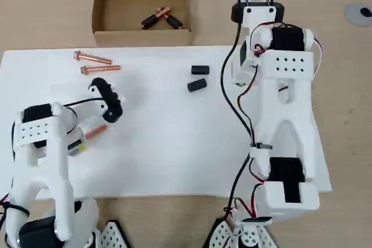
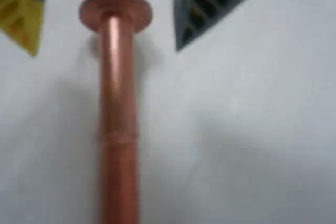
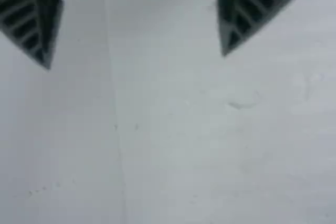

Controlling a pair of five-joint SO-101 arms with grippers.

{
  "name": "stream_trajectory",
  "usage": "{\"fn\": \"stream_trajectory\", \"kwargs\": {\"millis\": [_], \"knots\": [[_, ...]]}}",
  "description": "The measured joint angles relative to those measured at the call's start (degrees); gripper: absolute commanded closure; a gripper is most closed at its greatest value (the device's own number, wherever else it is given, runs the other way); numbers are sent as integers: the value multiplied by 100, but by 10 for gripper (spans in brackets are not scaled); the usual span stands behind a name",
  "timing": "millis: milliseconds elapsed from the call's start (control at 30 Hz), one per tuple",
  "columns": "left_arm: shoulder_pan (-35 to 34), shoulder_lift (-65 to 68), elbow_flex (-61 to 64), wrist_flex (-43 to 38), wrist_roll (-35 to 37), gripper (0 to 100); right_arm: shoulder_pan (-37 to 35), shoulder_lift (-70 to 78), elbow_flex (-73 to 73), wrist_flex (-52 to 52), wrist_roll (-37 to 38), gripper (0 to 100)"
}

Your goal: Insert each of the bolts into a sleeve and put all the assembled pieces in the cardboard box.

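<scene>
- White sheet covers the tabletop, with the cardboard box at its far edge.
- Left pincer, open, straddles the head of a bolt; the shank runs lengthwise out from between the jaws.
- Right pincer hangs open, farther off.

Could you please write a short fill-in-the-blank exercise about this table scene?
1. On the white sheet lie ___ black sleeves with no bolts in them.
2. The assembled pieces lie ___ the cardboard box.
3. The left gripper is ___, with a bolt lying between its fingers.
4. Away from that gripper, ___ further bolts lie side by side on the sheet.

Missing words: two; inside; open; two.
</scene>
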Motion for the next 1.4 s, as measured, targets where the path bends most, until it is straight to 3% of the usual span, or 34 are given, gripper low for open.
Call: {"fn": "stream_trajectory", "kwargs": {"millis": [300,700,867,1167,1300,1400], "knots": [[18,0,404,-633,9,864,0,0,0,0,0,749],[18,0,703,-721,9,868,0,0,0,0,0,749],[18,0,703,-721,9,1000,0,0,0,0,0,749],[18,0,765,-1187,9,992,0,0,0,0,0,749],[141,0,440,-897,-53,991,0,0,0,0,0,749],[237,0,-237,-246,-510,990,0,0,0,0,0,749]]}}
